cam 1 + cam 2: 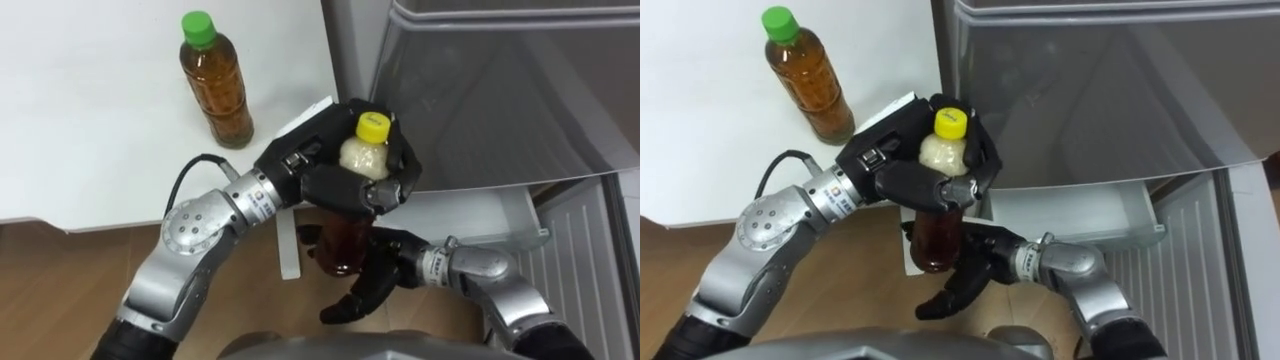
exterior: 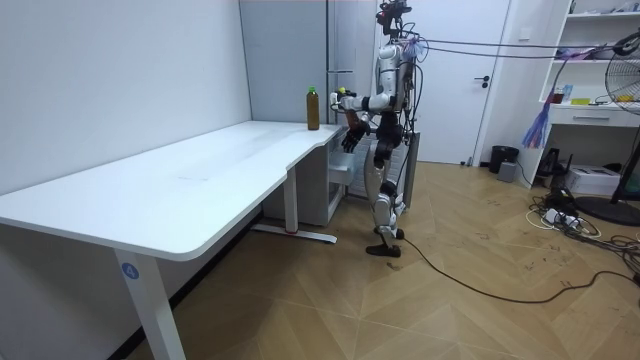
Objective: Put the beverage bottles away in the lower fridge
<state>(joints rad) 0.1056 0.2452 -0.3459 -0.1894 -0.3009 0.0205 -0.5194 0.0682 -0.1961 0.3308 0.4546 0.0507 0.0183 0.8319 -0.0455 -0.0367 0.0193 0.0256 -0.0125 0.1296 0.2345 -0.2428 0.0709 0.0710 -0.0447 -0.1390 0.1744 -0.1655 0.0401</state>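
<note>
Left hand (image 1: 335,187) curls round the yellow-capped bottle (image 1: 362,155).

I'm seeing the clear plastic bottle with the yellow cap (image 1: 365,155), pale at the neck and brown lower down, being held upright in the left hand (image 1: 338,186), whose fingers are curling round it, just in front of the grey fridge's open lower compartment (image 1: 470,215). The amber plastic tea bottle with the green cap (image 1: 215,85) is standing upright on the white table (image 1: 90,120), near the edge beside the fridge

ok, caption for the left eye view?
Left hand holds yellow-capped bottle by open fridge drawer; green-capped tea bottle stands on table.
</note>
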